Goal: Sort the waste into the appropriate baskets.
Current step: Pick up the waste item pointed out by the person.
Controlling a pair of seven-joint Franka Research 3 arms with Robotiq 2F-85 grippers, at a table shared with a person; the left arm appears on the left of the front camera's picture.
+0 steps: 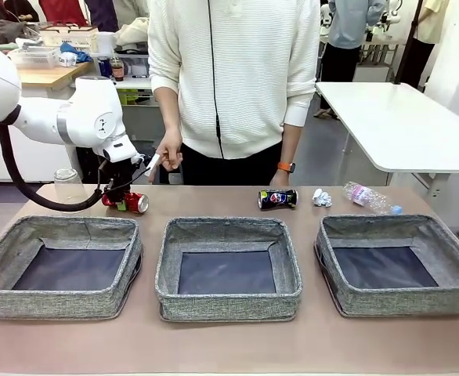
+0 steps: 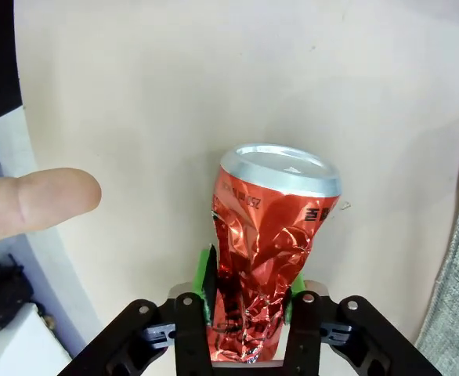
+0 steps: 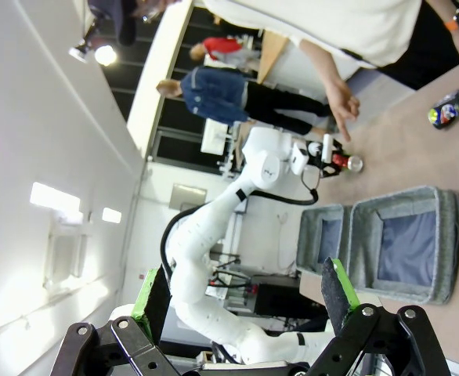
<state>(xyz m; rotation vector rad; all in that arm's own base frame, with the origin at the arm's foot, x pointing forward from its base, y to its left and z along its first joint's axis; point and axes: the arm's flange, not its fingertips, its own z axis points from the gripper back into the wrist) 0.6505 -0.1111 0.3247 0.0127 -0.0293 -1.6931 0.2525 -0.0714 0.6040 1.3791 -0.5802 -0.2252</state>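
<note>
White left arm (image 1: 73, 117) stoops, left gripper (image 2: 251, 283) pinching the crushed red can (image 2: 275, 223).

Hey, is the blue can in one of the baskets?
No, the blue can lies on the table, behind the middle basket.

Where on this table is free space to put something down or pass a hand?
Free: the table strip along the near edge, before the baskets; the far strip between the red can and the dark-blue can. Crowded: far left, where the left claw grips the red can beside the person's hand; far right, paper wad and bottle.
</note>
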